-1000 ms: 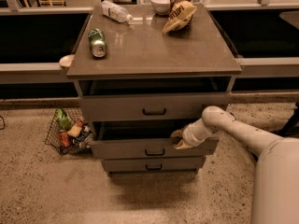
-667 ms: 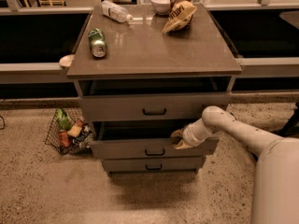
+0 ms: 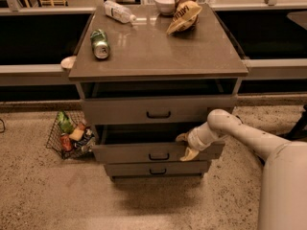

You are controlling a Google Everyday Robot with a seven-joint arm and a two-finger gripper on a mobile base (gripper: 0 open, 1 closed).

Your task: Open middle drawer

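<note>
Under the desk (image 3: 158,56) front edge, my gripper (image 3: 186,146), fingers (image 3: 189,155) spread, sits just right of the middle drawer (image 3: 129,153) handle (image 3: 158,156).

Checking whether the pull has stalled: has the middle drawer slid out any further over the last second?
No. The middle drawer front overhangs the bottom drawer just as before; the gripper is at its front, near the right end.

Gripper (image 3: 185,146) at middle drawer (image 3: 139,153) front, right end; can (image 3: 100,43), bottle (image 3: 119,11), bowl (image 3: 164,3), bag (image 3: 184,14) on cabinet top (image 3: 158,51); basket (image 3: 53,140) on floor, far left
</note>
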